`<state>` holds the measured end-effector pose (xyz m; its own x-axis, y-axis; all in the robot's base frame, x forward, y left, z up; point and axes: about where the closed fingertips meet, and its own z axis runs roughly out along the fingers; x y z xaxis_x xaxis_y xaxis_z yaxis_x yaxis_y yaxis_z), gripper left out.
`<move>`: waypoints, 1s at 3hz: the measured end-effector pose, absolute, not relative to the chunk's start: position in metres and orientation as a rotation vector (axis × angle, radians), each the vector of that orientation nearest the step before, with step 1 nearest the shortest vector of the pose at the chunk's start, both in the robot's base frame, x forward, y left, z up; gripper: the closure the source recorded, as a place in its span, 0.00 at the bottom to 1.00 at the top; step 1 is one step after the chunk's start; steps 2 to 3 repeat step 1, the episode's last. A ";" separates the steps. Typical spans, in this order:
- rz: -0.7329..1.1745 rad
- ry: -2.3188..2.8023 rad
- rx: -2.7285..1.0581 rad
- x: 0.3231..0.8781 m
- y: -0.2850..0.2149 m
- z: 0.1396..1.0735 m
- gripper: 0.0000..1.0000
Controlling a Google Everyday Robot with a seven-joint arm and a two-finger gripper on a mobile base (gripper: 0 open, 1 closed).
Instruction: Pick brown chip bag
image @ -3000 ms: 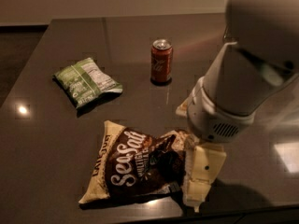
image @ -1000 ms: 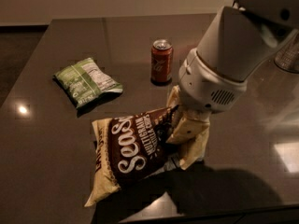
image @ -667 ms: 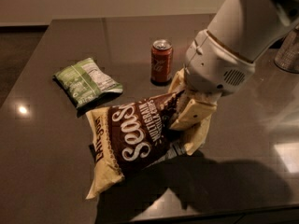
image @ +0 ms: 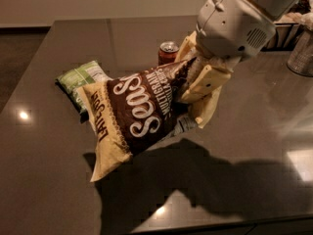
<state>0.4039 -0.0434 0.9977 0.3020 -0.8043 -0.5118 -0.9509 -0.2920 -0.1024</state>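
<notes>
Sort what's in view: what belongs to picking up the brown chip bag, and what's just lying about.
Job: large crinkly brown-and-cream chip bag; cream two-finger gripper, jaws clamped on its right edge.
Lying about: small green snack bag; red soda can.

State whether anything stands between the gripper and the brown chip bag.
Nothing visible does. The gripper has its jaws shut on the right end of the brown chip bag, holding it tilted over the table. The green bag and the soda can sit behind it, not between.
</notes>
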 end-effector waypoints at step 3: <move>0.500 1.562 -2.168 0.409 -0.039 1.000 1.00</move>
